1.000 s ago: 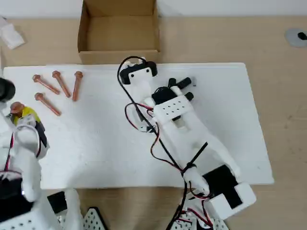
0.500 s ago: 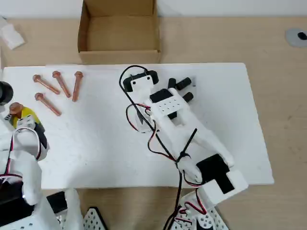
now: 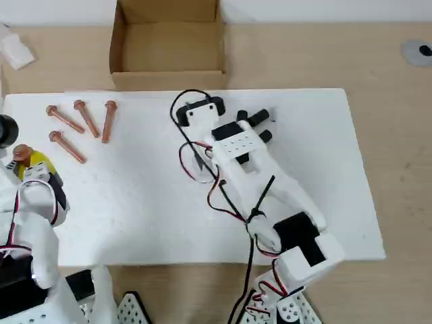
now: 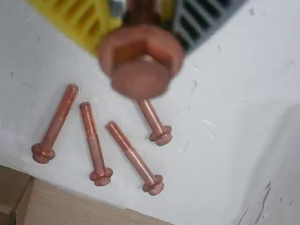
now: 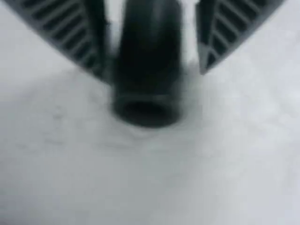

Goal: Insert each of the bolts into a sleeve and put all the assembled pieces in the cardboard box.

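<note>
The right gripper (image 5: 151,70) is staying almost still over the white board (image 3: 135,196), with 1 sleeve (image 5: 147,56) in its mouth; whether it is clamping cannot be told. The left gripper (image 4: 140,21) is staying put, clasping 1 bolt (image 4: 140,63), so the 2 parts are probably still waiting to be joined.

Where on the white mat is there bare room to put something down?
The mat is bare between the four bolts and the right arm, and again at its right end beyond that arm. It is crowded around the sleeves beside the arm.
</note>
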Controlling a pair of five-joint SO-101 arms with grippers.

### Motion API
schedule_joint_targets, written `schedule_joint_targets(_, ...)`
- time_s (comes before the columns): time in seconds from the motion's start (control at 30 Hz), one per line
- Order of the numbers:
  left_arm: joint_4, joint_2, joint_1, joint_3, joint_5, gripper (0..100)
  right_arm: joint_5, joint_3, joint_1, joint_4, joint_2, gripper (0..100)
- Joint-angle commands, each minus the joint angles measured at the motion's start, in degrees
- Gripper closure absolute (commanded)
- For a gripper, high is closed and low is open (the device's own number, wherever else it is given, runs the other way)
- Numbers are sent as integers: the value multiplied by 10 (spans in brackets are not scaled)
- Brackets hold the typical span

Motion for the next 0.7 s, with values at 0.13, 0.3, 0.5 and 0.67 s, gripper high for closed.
schedule_joint_targets(0.13,-10,-7,4,-6,3,994,1,-13,-1,33,17,989)
schedule_joint_targets(0.3,-11,-7,4,-25,3,994,1,-45,0,62,-29,989)
schedule_joint_targets(0.5,-13,-7,4,-40,3,994,1,-130,-7,128,-168,989)
schedule_joint_targets(0.67,-12,-7,4,-39,4,994,1,-194,-17,185,-307,989)
